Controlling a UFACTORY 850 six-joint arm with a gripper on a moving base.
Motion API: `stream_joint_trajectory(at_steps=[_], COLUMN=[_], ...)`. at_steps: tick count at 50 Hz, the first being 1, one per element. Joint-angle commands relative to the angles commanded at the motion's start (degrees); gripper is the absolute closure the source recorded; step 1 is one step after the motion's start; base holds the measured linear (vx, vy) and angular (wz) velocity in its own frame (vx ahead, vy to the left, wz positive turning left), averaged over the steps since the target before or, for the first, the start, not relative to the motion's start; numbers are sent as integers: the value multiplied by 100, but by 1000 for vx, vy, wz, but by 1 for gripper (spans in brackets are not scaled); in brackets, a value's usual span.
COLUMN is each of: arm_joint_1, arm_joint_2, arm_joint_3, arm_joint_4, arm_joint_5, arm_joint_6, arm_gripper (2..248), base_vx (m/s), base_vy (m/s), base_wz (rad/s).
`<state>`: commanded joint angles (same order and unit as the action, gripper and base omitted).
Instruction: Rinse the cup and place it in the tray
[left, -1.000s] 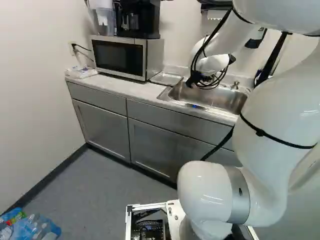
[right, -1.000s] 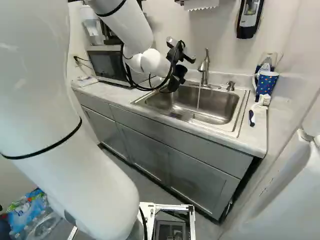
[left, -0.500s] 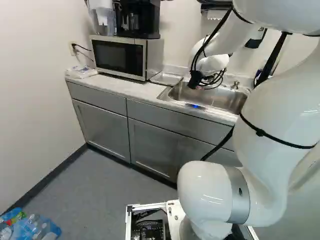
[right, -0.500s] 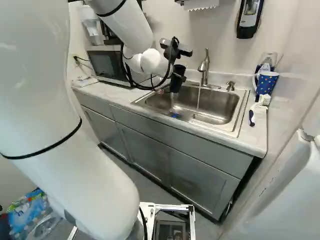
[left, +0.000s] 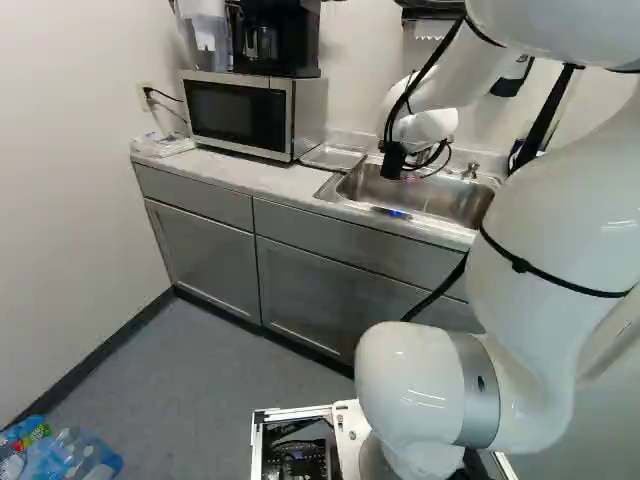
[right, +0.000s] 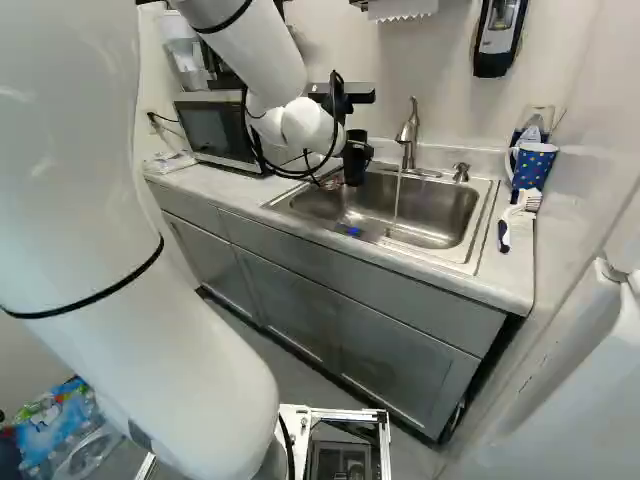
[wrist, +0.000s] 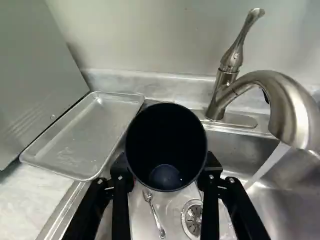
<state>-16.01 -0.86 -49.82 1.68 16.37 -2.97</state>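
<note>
The dark cup (wrist: 166, 145) is held by the black gripper (right: 348, 160) — it is squeezed from two sides by the fingers. The cup is held over the sink (right: 420, 212), at the end that is near the tray (wrist: 82, 137). Its open top is turned to the wrist camera, so the inside can be seen right down to the bottom.

The shiny, flat tray is set on the counter (right: 510, 275), between the sink and the microwave (left: 235, 113). Water (wrist: 267, 166) is being poured into the sink by the bent tap (wrist: 280, 95), and the stream is seen apart from the cup. In the wrist view, a spoon (wrist: 154, 212) can be seen lying in the sink, near the round drain (wrist: 193, 218).

At the right of the right base view, a blue mug with dots (right: 534, 165) is seen by the wall. A white brush (right: 520, 208) is laid on the counter in front of it — just beside the sink. A coffee maker (left: 272, 40) is held up by the microwave.
</note>
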Motion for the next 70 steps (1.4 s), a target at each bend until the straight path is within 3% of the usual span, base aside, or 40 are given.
stream_joint_trajectory(at_steps=[4,41,70], arm_joint_1=[0,11,446], arm_joint_2=[0,5,-195], arm_joint_3=[0,-24,-579], arm_joint_4=[0,0,0], arm_joint_5=[0,0,0], arm_joint_6=[-240,-240,-240], arm_gripper=[124,124,124], base_vx=[0,0,0], base_vy=[0,0,0], base_wz=[0,0,0])
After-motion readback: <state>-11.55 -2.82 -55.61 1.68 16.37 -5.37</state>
